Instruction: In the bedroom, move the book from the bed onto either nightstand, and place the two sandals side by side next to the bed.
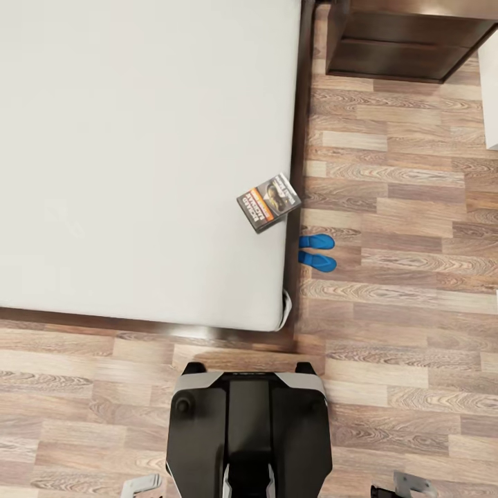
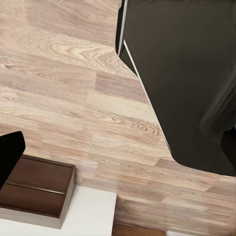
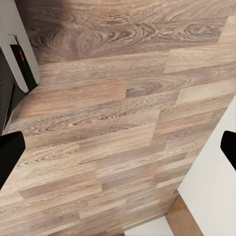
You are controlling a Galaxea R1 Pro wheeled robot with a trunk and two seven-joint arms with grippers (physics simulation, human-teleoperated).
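Book (image 1: 269,202) lies at the bed's (image 1: 138,152) edge above both sandals (image 1: 317,251) on the floor, nightstand (image 1: 404,38) cut off, right claw (image 3: 118,152) spread, left unclear.

A: How is the light?

B: Bright, even and soft, with a small glare on the bed frame's foot. The bed (image 1: 138,152) renders pale grey and nearly shadeless; a thin dark shadow runs along its foot on the wooden floor (image 1: 408,207).

A: Sharpness?

B: The head view is crisp, the book (image 1: 268,201) lettering slightly smeared. Both wrist views look softer, with the floor grain mildly blurred.
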